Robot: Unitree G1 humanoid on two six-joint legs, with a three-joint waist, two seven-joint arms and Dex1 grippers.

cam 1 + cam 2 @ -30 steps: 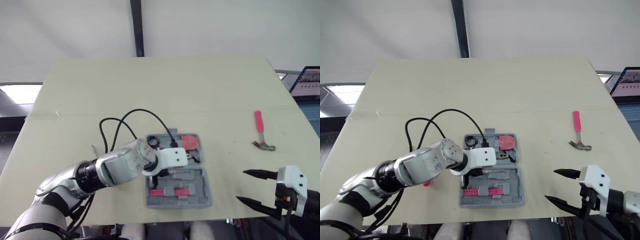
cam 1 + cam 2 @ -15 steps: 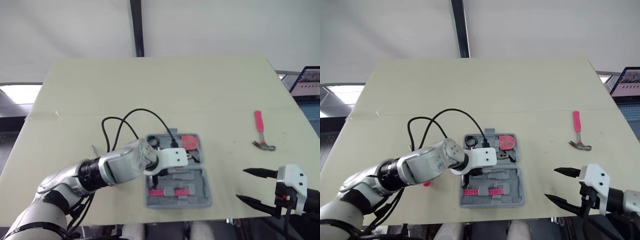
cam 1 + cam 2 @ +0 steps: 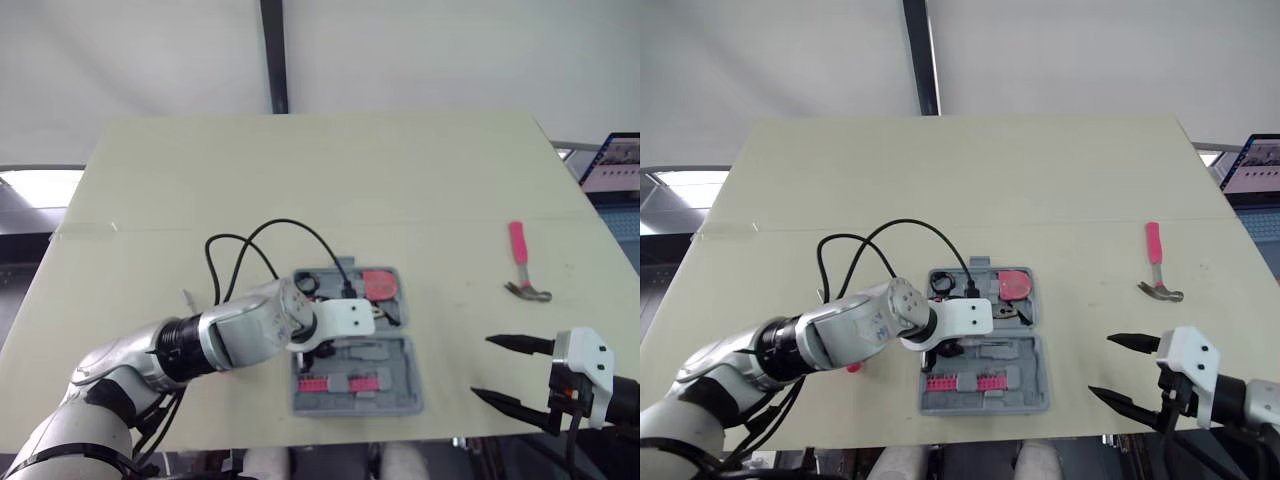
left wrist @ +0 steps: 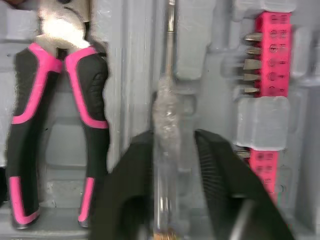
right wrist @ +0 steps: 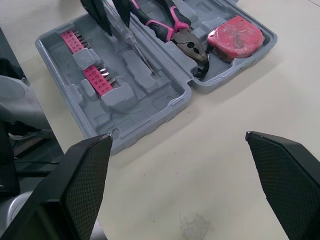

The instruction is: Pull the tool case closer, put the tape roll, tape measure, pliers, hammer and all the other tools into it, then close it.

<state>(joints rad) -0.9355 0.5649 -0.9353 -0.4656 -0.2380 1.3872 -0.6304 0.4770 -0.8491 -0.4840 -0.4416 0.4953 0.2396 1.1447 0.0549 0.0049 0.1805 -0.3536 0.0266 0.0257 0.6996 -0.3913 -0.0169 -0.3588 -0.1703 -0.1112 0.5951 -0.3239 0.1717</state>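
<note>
The grey tool case (image 3: 400, 400) lies open near the table's front edge. Its far half holds a pink tape measure (image 3: 380, 284), a black tape roll (image 3: 306, 284) and pink-handled pliers (image 4: 55, 100). Its near half holds pink bit strips (image 3: 345, 382). My left gripper (image 4: 167, 190) hovers over the case, slightly open around a clear-handled screwdriver (image 5: 132, 40) whose tip slants down into the near half. The pink-handled hammer (image 3: 522, 265) lies on the table at the right. My right gripper (image 3: 483, 369) stands open by the front right edge, apart from everything.
A black cable (image 3: 250, 245) loops from my left wrist across the table left of the case. A small pink item (image 3: 852, 368) peeks out under my left forearm. A laptop (image 3: 615, 165) sits past the table's right edge.
My left gripper has stayed in place over the case with the screwdriver. The right gripper has barely moved.
</note>
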